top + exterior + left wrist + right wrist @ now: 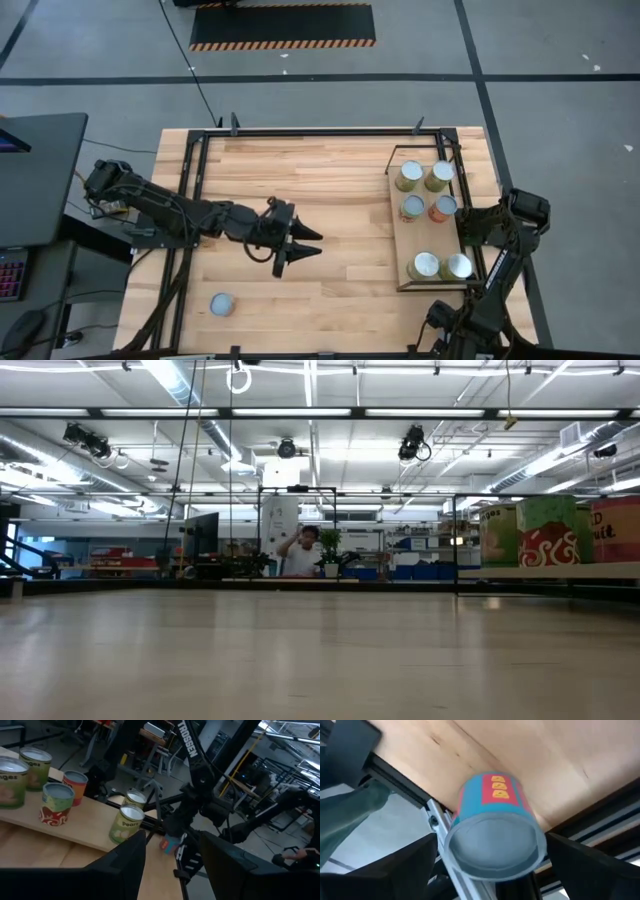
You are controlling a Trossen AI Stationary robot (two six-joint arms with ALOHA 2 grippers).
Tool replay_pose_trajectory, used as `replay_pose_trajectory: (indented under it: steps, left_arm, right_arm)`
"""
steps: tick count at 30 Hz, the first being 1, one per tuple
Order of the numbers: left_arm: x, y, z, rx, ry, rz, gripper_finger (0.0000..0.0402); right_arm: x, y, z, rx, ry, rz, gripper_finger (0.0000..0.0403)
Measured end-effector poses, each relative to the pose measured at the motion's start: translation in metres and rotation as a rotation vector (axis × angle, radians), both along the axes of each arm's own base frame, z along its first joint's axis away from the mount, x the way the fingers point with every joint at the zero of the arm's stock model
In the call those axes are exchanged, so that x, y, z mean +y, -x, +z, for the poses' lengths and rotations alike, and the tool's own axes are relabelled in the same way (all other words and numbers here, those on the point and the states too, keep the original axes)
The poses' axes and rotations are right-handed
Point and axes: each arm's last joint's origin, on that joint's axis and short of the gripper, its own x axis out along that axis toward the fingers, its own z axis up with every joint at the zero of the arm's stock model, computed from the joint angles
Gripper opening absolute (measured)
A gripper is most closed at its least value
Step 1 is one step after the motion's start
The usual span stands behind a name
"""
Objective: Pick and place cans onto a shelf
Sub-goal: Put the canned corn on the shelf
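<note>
Six cans stand on the shelf (415, 238) at the table's right side, among them a green pears can (125, 822) at its near end. A blue can with a red label (492, 805) stands upright by the black frame rail near the table's near right corner. My right gripper (491, 845) points down over it, open, one finger on either side of it; I cannot tell whether they touch. Another can (222, 303) stands alone at the table's near left. My left gripper (312, 243) hovers level over mid-table, open and holding nothing, pointing at the shelf.
A black metal frame (300, 132) runs around the tabletop, and its rail (400, 780) passes close by the blue can. Bare wood lies between my left gripper and the shelf. A person (300, 550) shows far off in the room behind the table.
</note>
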Motion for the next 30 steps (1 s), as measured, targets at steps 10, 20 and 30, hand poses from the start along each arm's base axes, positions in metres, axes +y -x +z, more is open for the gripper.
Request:
replay_pose_trajectory:
  steps: [10, 20, 30]
  left_arm:
    - [0.002, -0.001, 0.000, 0.000, 0.000, 0.006, 0.0192]
    - [0.002, -0.001, 0.000, 0.000, -0.001, 0.006, 0.0192]
    - [0.005, -0.002, 0.000, -0.006, 0.000, 0.016, 0.0192]
  right_arm:
    - [-0.003, 0.002, -0.011, -0.004, -0.010, 0.008, 0.0349]
    - [0.004, -0.032, 0.030, -0.031, -0.156, 0.137, 0.0291]
    - [-0.034, -0.111, 0.174, -0.518, -0.136, 0.323, 0.0292]
